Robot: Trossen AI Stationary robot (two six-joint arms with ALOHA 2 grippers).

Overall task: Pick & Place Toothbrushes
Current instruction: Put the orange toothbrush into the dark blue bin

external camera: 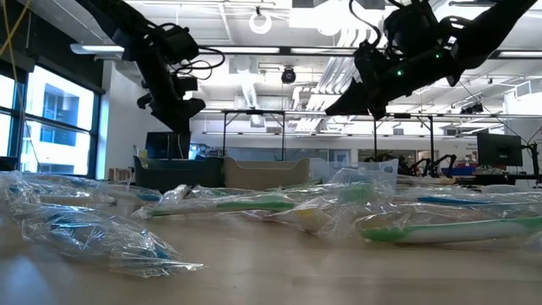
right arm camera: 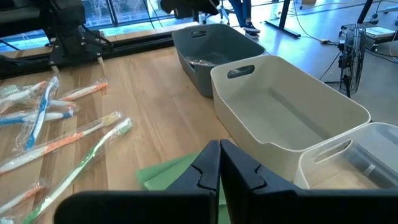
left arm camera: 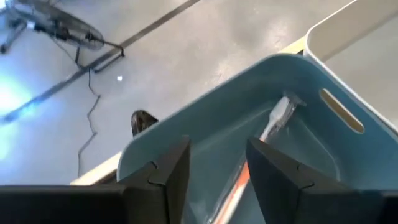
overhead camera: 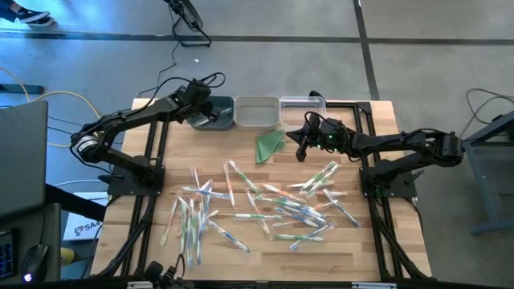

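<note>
Many wrapped toothbrushes (overhead camera: 265, 205) with green, blue or orange accents lie scattered over the wooden table. My left gripper (left arm camera: 217, 180) hangs open over the blue bin (left arm camera: 186, 134) at the table's far edge. One wrapped toothbrush (left arm camera: 277, 118) with an orange stripe lies inside that bin, its upper end leaning against the bin's wall, seen through the gap between my fingers. My right gripper (right arm camera: 219, 168) is shut, holds nothing, and hovers above the table by the green folded cloth (overhead camera: 269, 144).
A white bin (overhead camera: 257, 112) and a clear bin (overhead camera: 305, 106) stand beside the blue bin (overhead camera: 217, 112) along the far edge. Black frame rails (overhead camera: 152, 201) run along the table's left and right sides. Bare wood shows between the bins and the toothbrush pile.
</note>
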